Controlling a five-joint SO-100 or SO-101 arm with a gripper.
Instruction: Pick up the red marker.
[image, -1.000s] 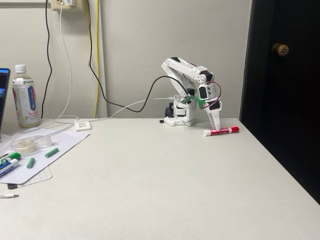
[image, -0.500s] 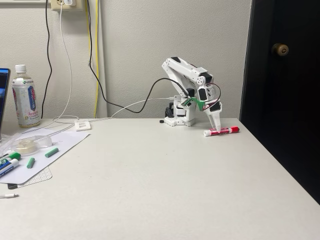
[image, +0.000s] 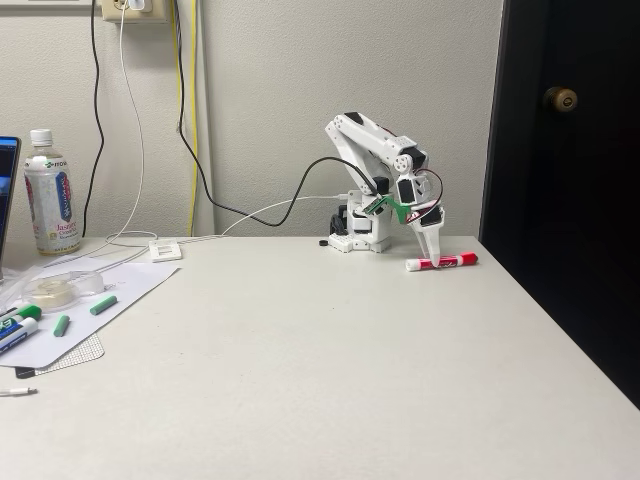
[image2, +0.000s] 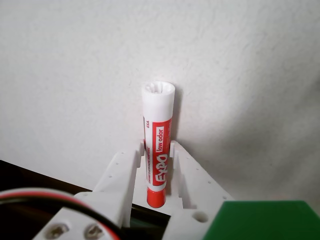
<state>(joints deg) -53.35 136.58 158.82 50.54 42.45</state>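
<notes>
The gripper (image2: 159, 152) is down at the worktop (image: 300, 380) with its two white fingers (image2: 125, 165) set narrowly on either side of the red marker (image2: 158, 150), right against the barrel at the labelled stretch; whether they press it firmly cannot be told from the wrist view. In the fixed view the gripper (image: 432, 258) stands over the red marker (image: 442, 262), which lies flat near the far right corner of the worktop, in front of the arm's base, white end towards the left in that view. The marker looks light, rigid and smooth-sided, a round plastic barrel that could roll or slide out of hard printed fingers, so the sensible hold is across the middle of the label, squarely, so that neither end droops. Both its ends are in plain sight in the wrist view, and the contact between fingers and barrel is too small to read in the fixed view. Far to the left, the bottle (image: 51, 195) and green-capped markers (image: 20, 322) lie well apart from all this.
</notes>
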